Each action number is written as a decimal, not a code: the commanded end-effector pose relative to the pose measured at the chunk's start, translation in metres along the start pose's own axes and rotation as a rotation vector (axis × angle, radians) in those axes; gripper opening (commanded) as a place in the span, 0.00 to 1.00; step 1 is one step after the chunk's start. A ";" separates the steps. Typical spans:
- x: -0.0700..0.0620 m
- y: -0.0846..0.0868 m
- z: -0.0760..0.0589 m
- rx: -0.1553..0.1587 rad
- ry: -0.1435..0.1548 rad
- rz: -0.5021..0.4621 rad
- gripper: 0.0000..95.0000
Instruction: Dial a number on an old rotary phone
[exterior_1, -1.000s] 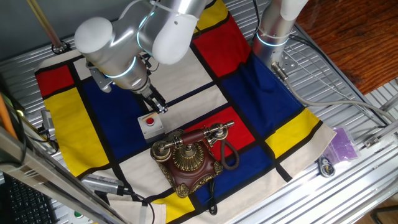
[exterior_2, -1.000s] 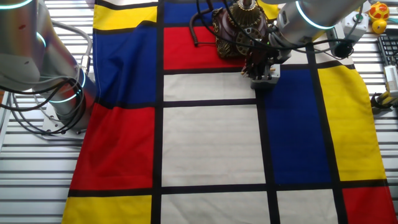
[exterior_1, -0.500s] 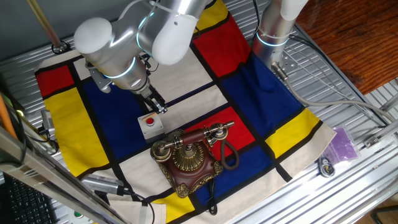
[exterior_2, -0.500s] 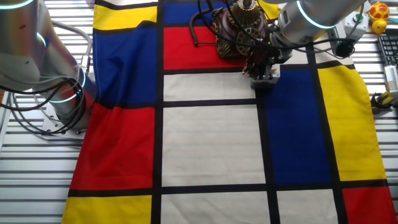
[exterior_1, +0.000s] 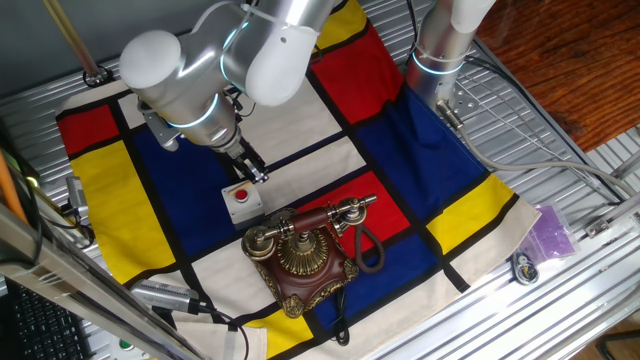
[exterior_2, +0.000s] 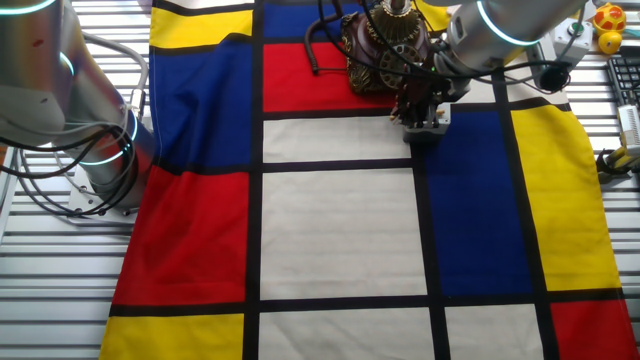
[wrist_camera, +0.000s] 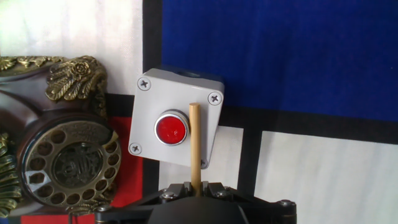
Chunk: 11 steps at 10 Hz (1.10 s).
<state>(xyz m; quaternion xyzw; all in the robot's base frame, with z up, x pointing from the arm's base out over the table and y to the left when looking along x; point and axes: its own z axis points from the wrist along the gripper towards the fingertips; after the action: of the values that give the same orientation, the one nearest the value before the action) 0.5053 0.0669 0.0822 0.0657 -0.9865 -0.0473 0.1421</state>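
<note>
The old rotary phone (exterior_1: 305, 255) sits on the red patch of the checked cloth, its handset resting across the cradle and its black cord looping to the right. In the hand view its brass dial (wrist_camera: 68, 165) shows at the lower left. My gripper (wrist_camera: 196, 186) is shut on a thin wooden stick (wrist_camera: 194, 137), which points out over a small grey box with a red button (wrist_camera: 177, 127). The stick's tip lies just right of the button. From the fixed views, the gripper (exterior_1: 252, 170) hovers over that box (exterior_1: 242, 200), just behind the phone (exterior_2: 385, 45).
A second arm's base (exterior_1: 440, 50) stands at the far edge of the cloth. A purple bag (exterior_1: 552, 235) lies on the metal table at the right. Small yellow and red items (exterior_2: 610, 20) sit at one corner.
</note>
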 end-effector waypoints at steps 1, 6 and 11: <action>0.000 0.000 0.000 0.002 -0.002 0.001 0.00; 0.000 0.000 0.000 0.002 -0.003 0.001 0.00; 0.000 0.000 0.000 0.005 -0.012 0.004 0.20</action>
<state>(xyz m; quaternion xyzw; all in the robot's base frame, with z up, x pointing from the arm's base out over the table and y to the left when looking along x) 0.5052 0.0668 0.0824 0.0635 -0.9879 -0.0446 0.1346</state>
